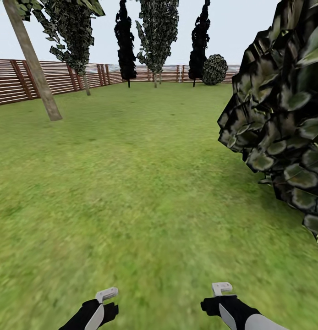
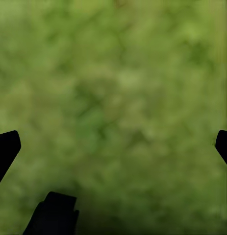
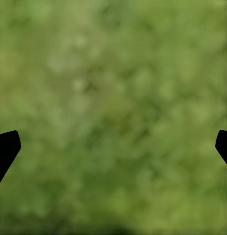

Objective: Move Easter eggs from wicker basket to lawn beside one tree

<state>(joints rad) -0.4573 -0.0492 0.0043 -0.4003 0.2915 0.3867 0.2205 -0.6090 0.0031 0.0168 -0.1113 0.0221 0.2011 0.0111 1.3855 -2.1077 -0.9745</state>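
Head view: green lawn reaches a slatted fence; a bare-trunked tree stands near it. Left claw and right claw gape, empty, above grass.

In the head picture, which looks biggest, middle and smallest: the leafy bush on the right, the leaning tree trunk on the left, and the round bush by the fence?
1. Leafy bush, though it is nearest the camera, so true size is unsure.
2. Leaning tree trunk.
3. Round bush by the fence, far away.
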